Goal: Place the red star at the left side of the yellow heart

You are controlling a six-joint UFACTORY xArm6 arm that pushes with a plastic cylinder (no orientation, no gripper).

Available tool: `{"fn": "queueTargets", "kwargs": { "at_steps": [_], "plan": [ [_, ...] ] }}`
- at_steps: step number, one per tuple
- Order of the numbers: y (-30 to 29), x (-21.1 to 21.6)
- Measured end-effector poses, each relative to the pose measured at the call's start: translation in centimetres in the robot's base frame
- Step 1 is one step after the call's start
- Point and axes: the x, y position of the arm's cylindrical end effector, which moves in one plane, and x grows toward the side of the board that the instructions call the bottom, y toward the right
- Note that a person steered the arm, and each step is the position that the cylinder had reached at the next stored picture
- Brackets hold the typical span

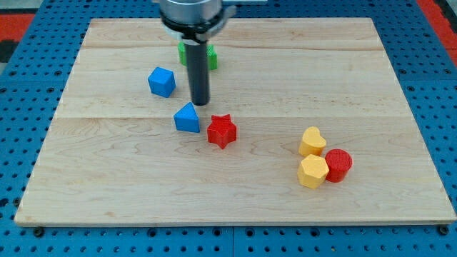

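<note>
The red star (221, 130) lies near the middle of the wooden board (235, 185). The yellow heart (312, 141) lies to the view's right of it, well apart. My tip (201, 103) stands just above and to the left of the red star, close to the upper right of a blue triangular block (187, 118) that sits right beside the star's left. The tip touches neither block as far as I can tell.
A blue cube (162, 81) lies left of the rod. A green block (196, 55) sits behind the rod, partly hidden. A yellow hexagon (313, 172) and a red cylinder (338, 165) sit just below the yellow heart, touching each other.
</note>
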Motion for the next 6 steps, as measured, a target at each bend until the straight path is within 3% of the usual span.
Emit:
{"fn": "queueTargets", "kwargs": {
  "at_steps": [2, 3, 4, 5, 6],
  "plan": [
    [1.5, 7.0],
    [9.6, 7.9],
    [8.4, 5.7],
    [10.9, 5.6],
    [11.5, 10.0]
  ]
}}
